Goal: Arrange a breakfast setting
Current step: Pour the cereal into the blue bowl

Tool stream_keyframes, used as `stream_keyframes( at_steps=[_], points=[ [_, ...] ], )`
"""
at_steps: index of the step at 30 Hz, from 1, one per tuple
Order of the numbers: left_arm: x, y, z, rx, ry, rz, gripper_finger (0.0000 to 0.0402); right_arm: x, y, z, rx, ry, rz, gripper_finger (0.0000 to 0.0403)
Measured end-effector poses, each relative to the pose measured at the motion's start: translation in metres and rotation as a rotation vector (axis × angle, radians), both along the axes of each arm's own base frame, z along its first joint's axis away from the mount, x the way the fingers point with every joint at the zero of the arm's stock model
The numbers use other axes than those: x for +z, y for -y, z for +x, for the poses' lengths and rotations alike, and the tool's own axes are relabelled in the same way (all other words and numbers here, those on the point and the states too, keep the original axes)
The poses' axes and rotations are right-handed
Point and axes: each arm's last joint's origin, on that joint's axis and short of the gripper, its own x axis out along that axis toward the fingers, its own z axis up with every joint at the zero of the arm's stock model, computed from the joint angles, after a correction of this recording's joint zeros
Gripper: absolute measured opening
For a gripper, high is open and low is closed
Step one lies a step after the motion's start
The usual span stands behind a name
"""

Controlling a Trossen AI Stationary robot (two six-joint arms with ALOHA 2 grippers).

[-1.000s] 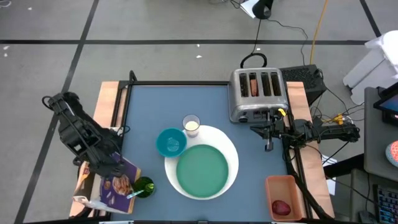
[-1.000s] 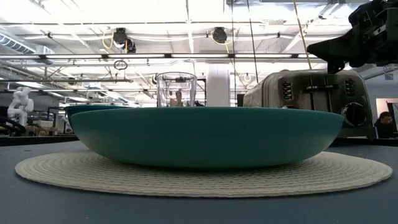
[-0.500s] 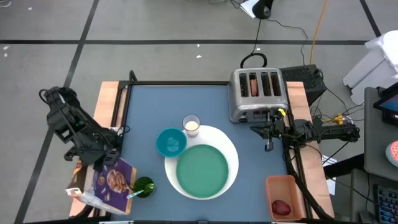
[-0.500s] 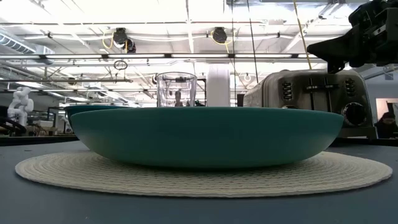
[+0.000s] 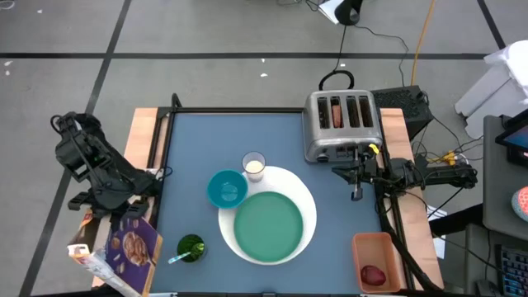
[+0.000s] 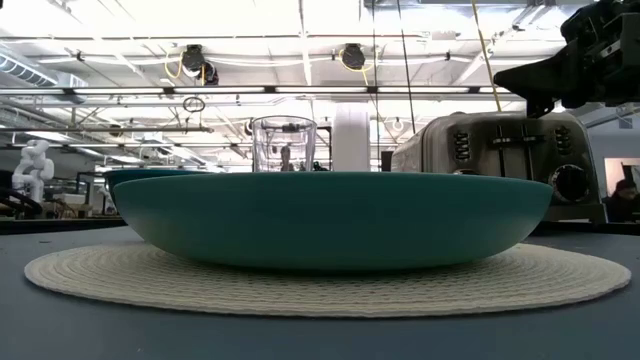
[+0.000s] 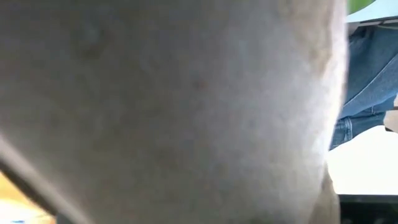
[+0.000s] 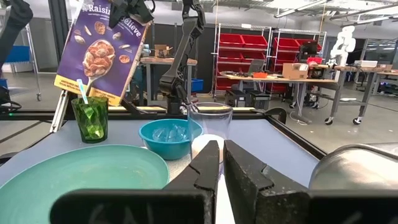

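My left gripper [image 5: 122,216] is shut on the purple cereal box [image 5: 132,252] over the table's near left corner. The box also shows in the right wrist view [image 8: 99,53], tilted in the air. The teal plate [image 5: 268,224] lies on the larger white woven placemat. The small teal bowl [image 5: 226,188] and the glass of milk [image 5: 254,166] stand beside them. A brown bagel [image 5: 336,114] sticks in a toaster slot. The red apple [image 5: 373,274] lies in an orange bin. My right gripper [image 5: 356,194] is shut and empty, in front of the toaster. My left gripper holds the cereal box by its top end [image 8: 124,20], coming at it from above. The box hangs below the fingers, tilted and lifted clear of the table. The left wrist view is filled by a blurred pale surface, so the kind of hold does not show.
A green cup [image 5: 190,247] with a light blue utensil in it stands near the box. The silver toaster [image 5: 342,124] stands at the far right. The orange bin [image 5: 378,262] sits at the near right corner. A person's jeans [image 7: 367,74] show beyond the table.
My left gripper has drawn back toward the table's left edge with the cereal box. The box has moved away from the green cup, out over the near left corner, and has turned a little. My right gripper has kept still.
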Motion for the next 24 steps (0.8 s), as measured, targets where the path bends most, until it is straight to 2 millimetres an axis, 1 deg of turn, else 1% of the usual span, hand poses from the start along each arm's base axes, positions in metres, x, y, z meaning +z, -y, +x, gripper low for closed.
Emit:
stream_keyframes(
  at_steps=[8,17,24],
  points=[
    [-0.002,0.002,0.003,0.018,0.015,0.031,0.0006,0.0,0.0,0.0,-0.001,-0.001,-0.005,0.0018],
    [-0.005,0.002,0.011,0.085,0.165,0.175,0.0006,0.0,0.0,0.0,-0.002,-0.003,-0.03,0.0018],
    [-0.005,0.001,0.011,0.088,0.174,0.181,0.0006,0.0,0.0,0.0,-0.004,-0.005,-0.052,0.0018]
  ],
)
